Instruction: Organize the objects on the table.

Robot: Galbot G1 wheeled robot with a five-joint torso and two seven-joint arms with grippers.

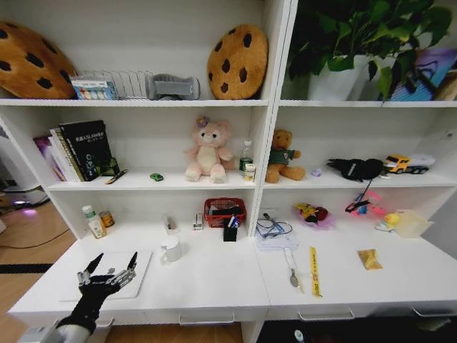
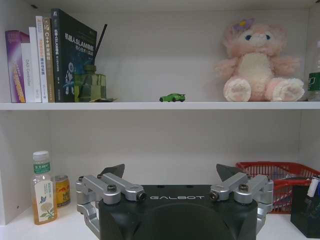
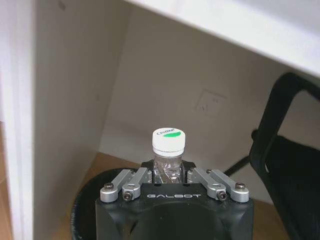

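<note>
left gripper (image 1: 108, 274): hovered open over laptop (image 1: 136, 275) | right gripper (image 3: 172, 177): clamped bottle (image 3: 168, 150); firm, upright grip advised

The left end effector (image 2: 170, 175) has a black body, white "GALBOT" letters, silver metal links with round screws, and pointy black fingertips (image 2: 114, 170).

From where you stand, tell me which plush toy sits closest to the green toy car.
The pink plush, on the same shelf as the car, just to its right. The brown bear sits past the divider in the next bay. The left gripper hovers open over the table.
</note>
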